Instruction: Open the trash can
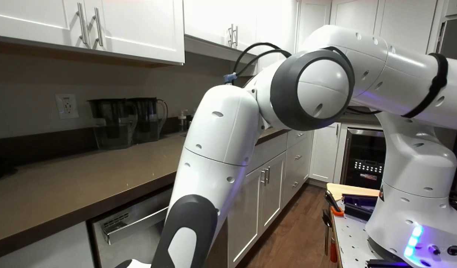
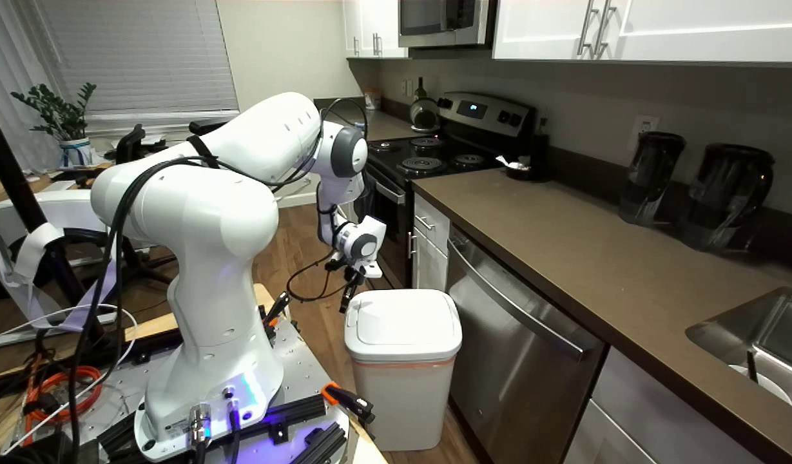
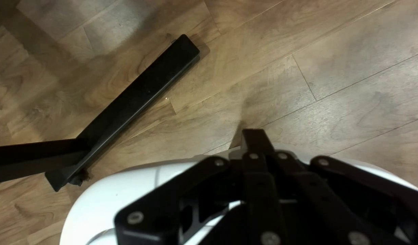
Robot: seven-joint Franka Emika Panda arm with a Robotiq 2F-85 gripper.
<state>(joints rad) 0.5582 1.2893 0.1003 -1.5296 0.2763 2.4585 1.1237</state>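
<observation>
The trash can is a light-coloured bin with a white lid [image 2: 405, 322] in an exterior view, standing on the floor beside the dishwasher. Its lid lies flat and closed. My gripper [image 2: 345, 304] is at the lid's far left edge, fingers pointing down; whether it touches the rim cannot be told. In the wrist view the fingertips [image 3: 258, 137] are together with nothing seen between them, and they reach past the edge of the white lid [image 3: 127, 190]. The gripper and the trash can are out of view in an exterior view where the arm [image 1: 217, 149] fills the middle.
A stainless dishwasher [image 2: 518, 348] and the counter [image 2: 563, 225] flank the can on one side. The robot's table [image 2: 305, 361], with clamps, is on the other. A black metal bar [image 3: 137, 98] lies on the wood floor. The stove [image 2: 428, 161] is farther back.
</observation>
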